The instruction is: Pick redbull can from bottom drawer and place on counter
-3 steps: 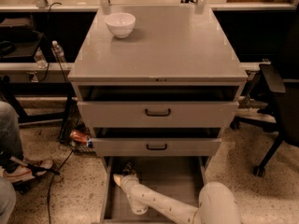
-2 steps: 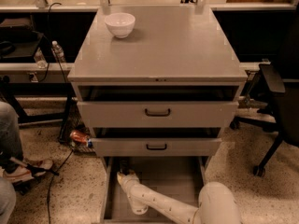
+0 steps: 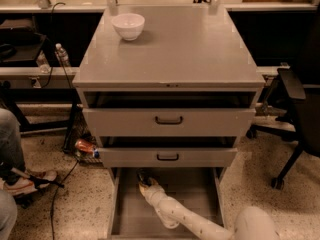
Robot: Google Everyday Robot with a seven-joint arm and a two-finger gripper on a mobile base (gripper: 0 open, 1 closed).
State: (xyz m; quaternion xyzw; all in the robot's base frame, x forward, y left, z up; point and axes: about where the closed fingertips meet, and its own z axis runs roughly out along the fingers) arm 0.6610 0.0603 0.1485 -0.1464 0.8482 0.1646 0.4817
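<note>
The bottom drawer (image 3: pixel 200 204) is pulled open at the foot of the grey cabinet. My white arm reaches into it from the lower right. My gripper (image 3: pixel 145 180) is at the back left of the drawer, just under the front of the middle drawer. The redbull can does not show clearly; it is hidden by the gripper or by the drawer above. The counter (image 3: pixel 190 49) is the flat grey top of the cabinet.
A white bowl (image 3: pixel 128 25) stands at the back left of the counter. The two upper drawers (image 3: pixel 169 120) are slightly open. An orange-red can (image 3: pixel 85 145) lies left of the cabinet, a water bottle (image 3: pixel 61 54) farther back. A black chair (image 3: pixel 297 109) stands right; a person's legs (image 3: pixel 12 154) left.
My gripper has moved to the right inside the bottom drawer and now sits under the middle drawer's front.
</note>
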